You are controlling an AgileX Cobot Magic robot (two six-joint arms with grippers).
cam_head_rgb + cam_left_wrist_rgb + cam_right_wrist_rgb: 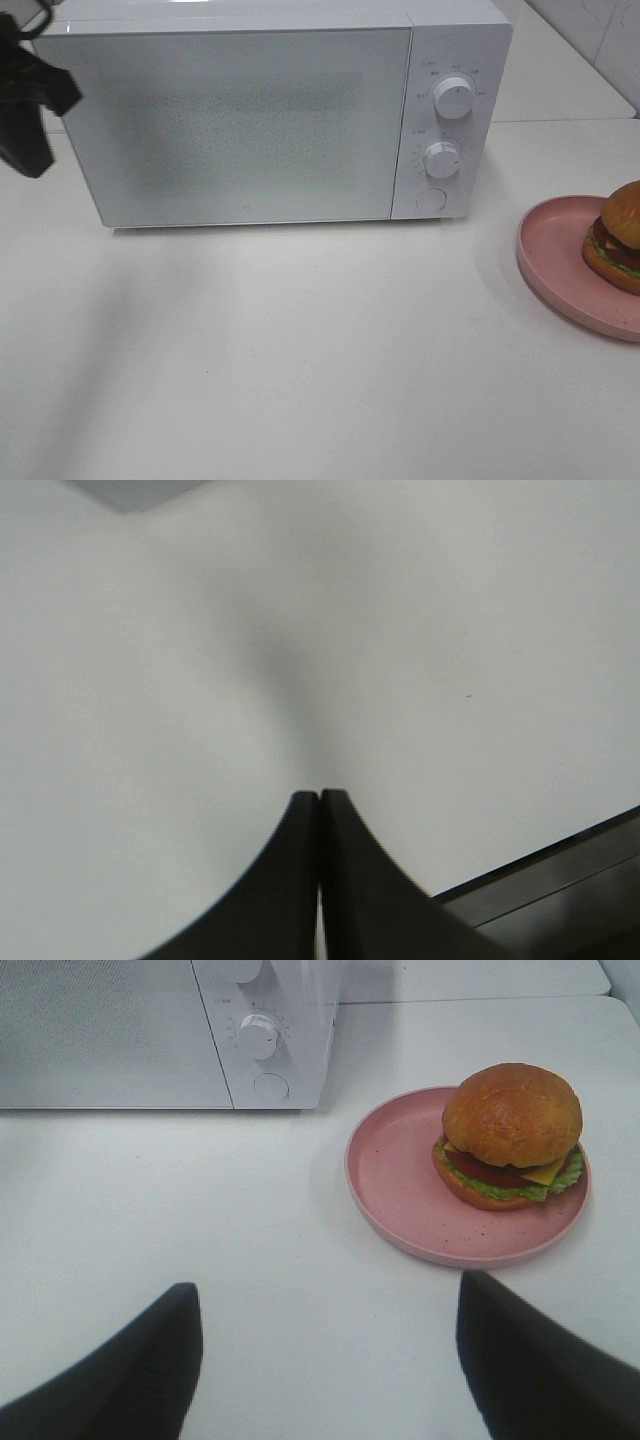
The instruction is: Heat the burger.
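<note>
Burger (512, 1135) is sitting ahead of the wide-open right pincer (325, 1360), slightly right; left pincer (320, 798), closed, is hanging far left.

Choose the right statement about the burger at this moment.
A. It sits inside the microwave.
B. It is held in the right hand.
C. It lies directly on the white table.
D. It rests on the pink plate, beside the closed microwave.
D: the burger sits on the pink plate, and the microwave door is shut.
</note>
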